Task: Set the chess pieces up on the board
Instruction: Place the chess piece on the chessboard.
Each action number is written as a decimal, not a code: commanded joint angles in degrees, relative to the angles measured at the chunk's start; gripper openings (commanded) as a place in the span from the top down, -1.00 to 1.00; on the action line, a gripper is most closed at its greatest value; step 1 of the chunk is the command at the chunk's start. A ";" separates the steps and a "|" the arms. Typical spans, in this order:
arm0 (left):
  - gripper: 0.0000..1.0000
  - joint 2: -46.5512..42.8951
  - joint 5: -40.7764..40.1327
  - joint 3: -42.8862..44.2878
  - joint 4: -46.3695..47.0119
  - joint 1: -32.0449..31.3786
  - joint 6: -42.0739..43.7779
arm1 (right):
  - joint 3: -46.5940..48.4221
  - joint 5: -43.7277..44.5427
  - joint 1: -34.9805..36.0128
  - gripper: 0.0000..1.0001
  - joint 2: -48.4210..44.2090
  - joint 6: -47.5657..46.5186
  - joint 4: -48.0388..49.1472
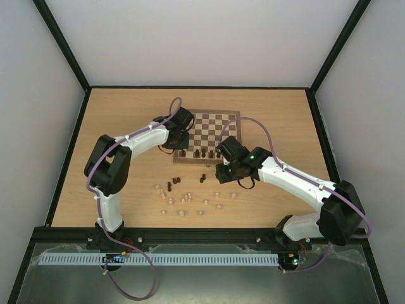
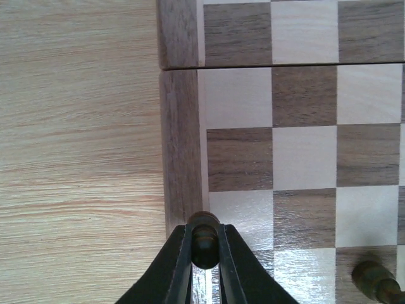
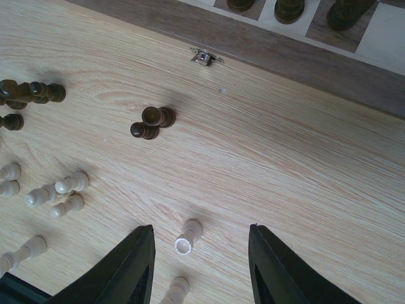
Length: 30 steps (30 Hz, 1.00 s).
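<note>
Our left gripper [image 2: 205, 256] has its fingers pinched tight on a dark chess piece [image 2: 205, 235]. It holds the piece above the board [image 2: 180, 158], right where the brown frame meets the edge squares.

We judge this to be the main risk: released so close to the frame, the piece could land half on it, tip over and roll onto the table [image 2: 76, 158]. A second dark piece [image 2: 373, 278] stands close by on the right, and the fingers could knock it.

Our right gripper [image 3: 202, 269] hangs over the table with its fingers partly apart, holding nothing. A pale piece [image 3: 188, 236] stands upright between them and may tip over if squeezed. More loose pale pieces [image 3: 54, 190] lie scattered to the left. Two dark ones [image 3: 152, 123] rest ahead, near the board's metal clasp [image 3: 204, 57].
</note>
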 commanded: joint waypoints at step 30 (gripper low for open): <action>0.86 4.07 -2.42 3.56 -3.27 -2.98 -0.11 | -0.99 -0.30 -0.61 0.18 -1.74 -0.88 -1.58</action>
